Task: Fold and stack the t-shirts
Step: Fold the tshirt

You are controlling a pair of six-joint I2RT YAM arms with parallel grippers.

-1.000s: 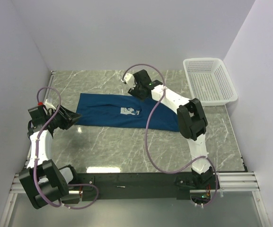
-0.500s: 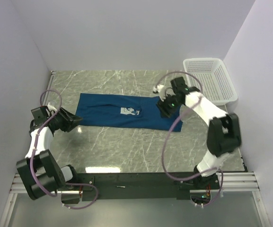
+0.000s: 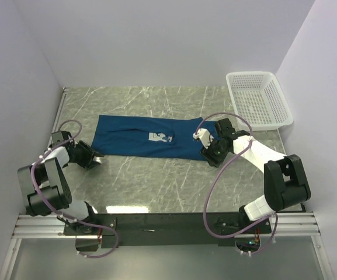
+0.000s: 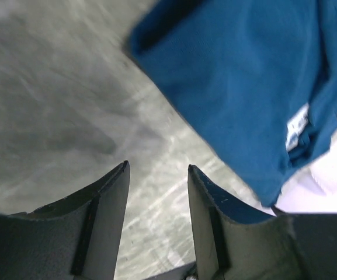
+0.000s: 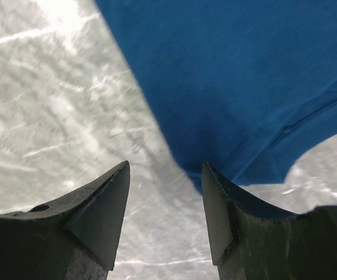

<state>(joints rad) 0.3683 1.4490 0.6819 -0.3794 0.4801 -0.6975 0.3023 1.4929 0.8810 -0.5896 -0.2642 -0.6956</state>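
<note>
Nearest me, low over the table (image 3: 156, 182), the left gripper (image 3: 96, 159) stands half-parted with nothing between its fingers (image 4: 111, 217), only bare tabletop. The shirt (image 3: 133, 139) starts just ahead of it and off to its right, one corner close to the tips but clear of them. Across the table the right gripper (image 3: 208, 155) is also parted and empty. The shirt's other end lies just ahead of it, the edge running in by its right-hand finger (image 5: 222, 217); whether that finger touches cloth I cannot tell. The shirt lies flat in a long band between the two grippers, pale print (image 3: 159, 137) up. Beyond the right gripper, well apart, a white basket (image 3: 259, 100) sits in the far corner.
</note>
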